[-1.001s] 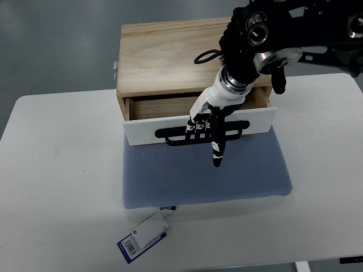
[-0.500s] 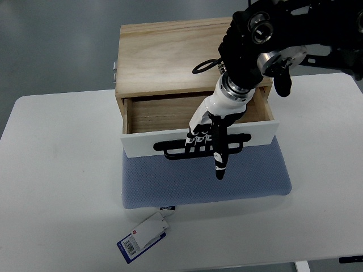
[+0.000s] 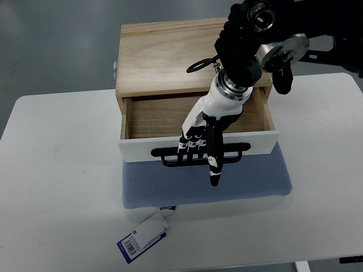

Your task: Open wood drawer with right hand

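Drawer [image 3: 170, 116] handle [image 3: 199, 153] in right hand [image 3: 199, 139]

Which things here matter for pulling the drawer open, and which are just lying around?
Part of the job:
- light wooden drawer box
- white-fronted drawer
- black bar handle
- right hand

Just lying about:
- blue-grey fabric cushion
- blue and white paper tag

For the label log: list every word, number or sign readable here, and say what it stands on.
Nothing can be read.
Hang tag lying on the table, tied to the blue mat: a red patch, a barcode and rows of print, all too small and blurred to read.
Wood drawer, its black handle and the right hand: no text visible.
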